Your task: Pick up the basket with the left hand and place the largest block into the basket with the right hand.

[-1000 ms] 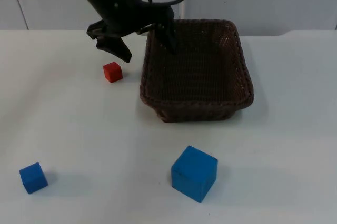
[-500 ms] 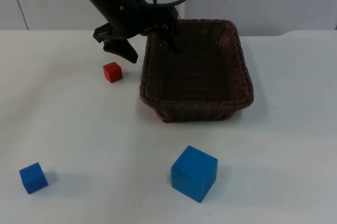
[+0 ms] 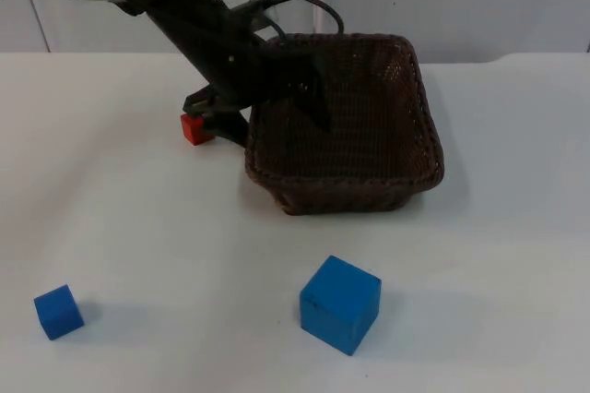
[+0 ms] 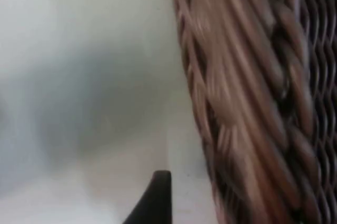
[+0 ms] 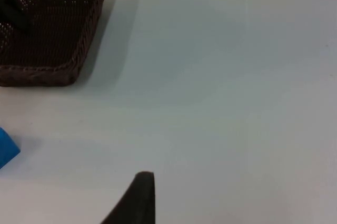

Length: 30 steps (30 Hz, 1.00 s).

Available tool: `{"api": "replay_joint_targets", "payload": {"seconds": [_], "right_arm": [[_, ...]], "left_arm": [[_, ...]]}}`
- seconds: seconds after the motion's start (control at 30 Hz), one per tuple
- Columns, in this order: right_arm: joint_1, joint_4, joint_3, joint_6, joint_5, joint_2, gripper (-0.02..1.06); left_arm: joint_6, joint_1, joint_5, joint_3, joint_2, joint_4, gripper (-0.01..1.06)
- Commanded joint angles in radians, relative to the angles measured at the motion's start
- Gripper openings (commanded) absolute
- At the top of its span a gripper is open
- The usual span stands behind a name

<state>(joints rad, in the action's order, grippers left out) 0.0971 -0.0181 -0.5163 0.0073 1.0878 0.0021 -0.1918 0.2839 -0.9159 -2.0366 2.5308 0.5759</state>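
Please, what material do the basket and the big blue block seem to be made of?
The basket looks like woven wicker or rattan, dark brown and matte: plaited strands show along its rim beside the left gripper. The big blue block looks like painted wood or plastic, smooth with sharp edges; which one I cannot tell.

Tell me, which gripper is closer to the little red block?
Left. The left gripper straddles the basket rim's left side, with one finger right beside the small red block. The right gripper waits over bare table, with the basket between.

top: overhead | left wrist: seemingly against basket [image 4: 247, 103] | right wrist: farther
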Motion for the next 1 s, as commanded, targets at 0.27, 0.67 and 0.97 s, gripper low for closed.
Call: {"api": "replay_joint_targets", "payload": {"seconds": [0.27, 0.67, 0.97], "right_arm": [[-0.004, -0.003, 0.000, 0.000, -0.009, -0.002, 1.05], [-0.004, -0.003, 0.000, 0.000, -0.009, -0.002, 1.05], [-0.004, -0.003, 0.000, 0.000, -0.009, -0.002, 1.05]], "left_arm": [[0.033, 0.013, 0.014, -0.006, 0.000, 0.019, 0.36], [0.048, 0.013, 0.029, -0.006, -0.022, 0.154, 0.00], [0.069, 0.009, -0.014, -0.004, -0.165, 0.157, 0.00]]}}
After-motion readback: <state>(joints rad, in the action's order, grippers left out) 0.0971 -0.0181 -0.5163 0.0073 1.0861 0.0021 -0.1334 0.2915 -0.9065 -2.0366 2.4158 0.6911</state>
